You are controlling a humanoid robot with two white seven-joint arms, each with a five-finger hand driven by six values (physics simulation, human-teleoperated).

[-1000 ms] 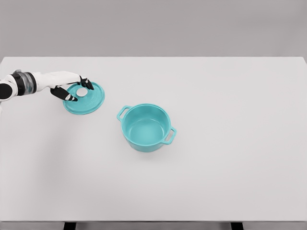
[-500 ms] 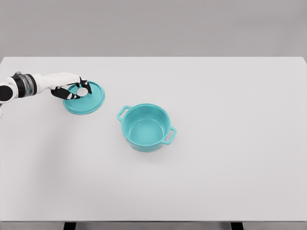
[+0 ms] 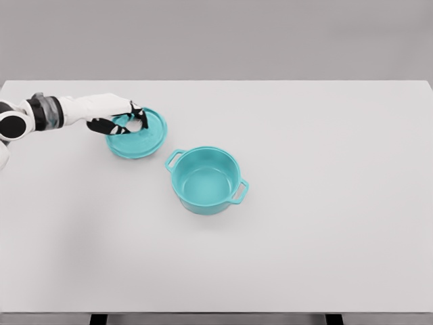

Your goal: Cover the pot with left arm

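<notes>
A teal pot (image 3: 206, 179) with two side handles stands open on the white table (image 3: 325, 203), near the middle. Up and to the left of it is the round teal lid (image 3: 139, 135), tilted a little and held off the table. My left hand (image 3: 125, 122) comes in from the left edge and its dark fingers are curled around the lid's white knob. The lid's right rim is a short way from the pot's left handle. My right arm does not show.
Only the pot and the lid are on the table. Bare white surface stretches to the right of the pot and along the front edge.
My left hand closed on the lid's knob, then carried the lid to the right and slightly up, nearer the pot. The pot has stayed in place.
</notes>
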